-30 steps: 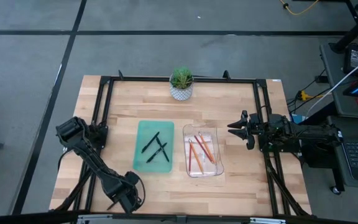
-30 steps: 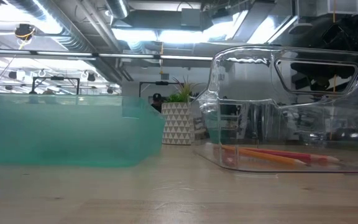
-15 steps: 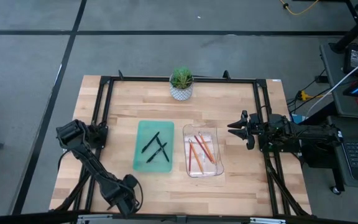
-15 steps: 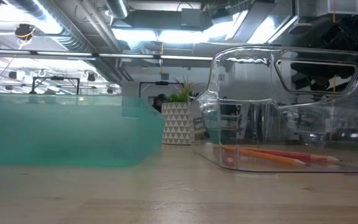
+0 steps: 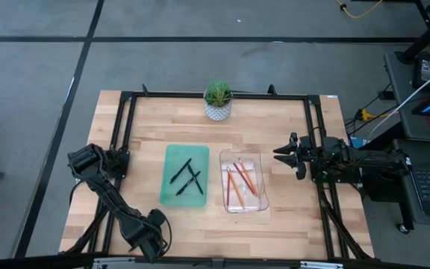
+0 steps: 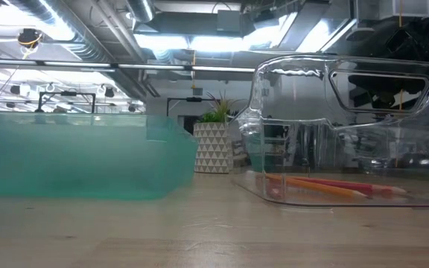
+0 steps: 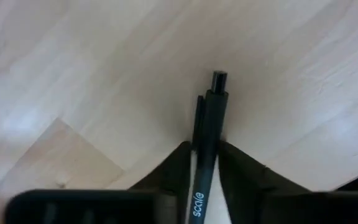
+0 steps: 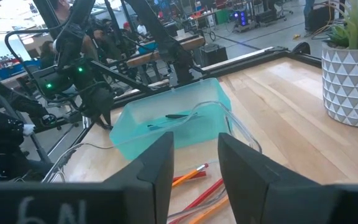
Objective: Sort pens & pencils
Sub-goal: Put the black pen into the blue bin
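Note:
My left gripper (image 5: 149, 237) hangs over the table's near left corner, closing on a black pen (image 7: 207, 134). Other black pens (image 5: 187, 178) lie flat in the teal tray (image 5: 167, 196), which also shows in the right wrist view as the tray (image 8: 143, 138). Four orange and red pencils (image 5: 240, 180) lie in the clear bin (image 5: 262, 205), and they show through its wall in the low view as pencils (image 6: 326, 186). My right gripper (image 5: 278, 154) waits open to the right of the clear bin, touching nothing. My left gripper is closing its two fingers around the black pen's barrel (image 7: 205, 163), coming from above and pointing down at the wood. The pen lies along the fingers, and its button end (image 7: 219, 78) sticks out beyond the fingertips. Whether that end touches the table cannot be seen.
A potted plant (image 5: 217, 100) in a white patterned pot stands at the table's far edge, in the middle. A black frame rail (image 5: 122, 134) runs round the tabletop. Bare wood (image 5: 200, 232) lies between the containers and the near edge.
My left gripper has shifted slightly toward the table's left edge, closing on the pen. Everything else has stayed where it was.

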